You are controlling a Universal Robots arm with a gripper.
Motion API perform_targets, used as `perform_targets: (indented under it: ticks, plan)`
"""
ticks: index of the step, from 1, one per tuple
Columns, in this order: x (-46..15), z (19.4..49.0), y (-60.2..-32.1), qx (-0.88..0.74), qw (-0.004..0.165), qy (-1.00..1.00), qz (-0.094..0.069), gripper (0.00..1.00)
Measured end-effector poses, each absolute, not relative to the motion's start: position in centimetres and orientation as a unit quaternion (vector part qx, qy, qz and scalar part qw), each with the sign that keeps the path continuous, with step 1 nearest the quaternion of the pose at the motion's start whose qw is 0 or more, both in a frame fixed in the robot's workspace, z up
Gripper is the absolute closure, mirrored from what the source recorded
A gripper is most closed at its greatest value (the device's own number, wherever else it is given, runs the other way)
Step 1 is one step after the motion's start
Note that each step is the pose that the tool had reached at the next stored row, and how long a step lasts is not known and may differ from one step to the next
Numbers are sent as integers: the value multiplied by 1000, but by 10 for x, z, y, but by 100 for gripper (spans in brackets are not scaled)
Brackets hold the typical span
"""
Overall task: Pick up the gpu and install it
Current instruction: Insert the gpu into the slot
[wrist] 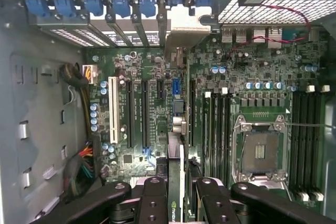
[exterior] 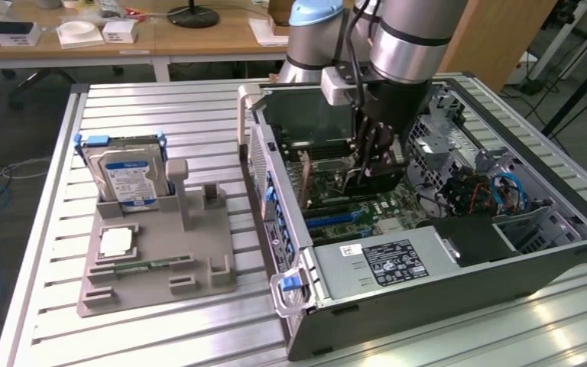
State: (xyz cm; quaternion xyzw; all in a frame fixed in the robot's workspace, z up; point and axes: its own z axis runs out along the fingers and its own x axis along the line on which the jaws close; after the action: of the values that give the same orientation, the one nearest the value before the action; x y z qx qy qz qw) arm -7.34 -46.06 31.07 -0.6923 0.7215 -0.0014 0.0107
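The gpu (wrist: 177, 182) is pinched edge-on by the tool (wrist: 176, 195) inside the open computer case (exterior: 538, 264), held upright over the motherboard (wrist: 210, 103) so its edge can be aligned with a slot.

Claw (exterior: 375, 164) with gpu (wrist: 176, 129) inside computer case (exterior: 538, 264)

Arm (exterior: 408, 30) at the exterior view's top centre: brushed silver tubes, pale blue joint cap, black cable down its side. White block at the wrist. Gripper (exterior: 377, 157): black, linked bars. Fingers (wrist: 154, 198) at the wrist view's lower edge: matte black, round screw heads.
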Motion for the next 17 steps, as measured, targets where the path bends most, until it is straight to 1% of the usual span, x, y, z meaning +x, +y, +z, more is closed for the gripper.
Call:
perform_targets:
  ticks: [14, 17]
  plan:
    - [-78, 285, -462, -692, 11, 722, -1, 74]
    - [-84, 282, -462, -692, 11, 722, -4, 74]
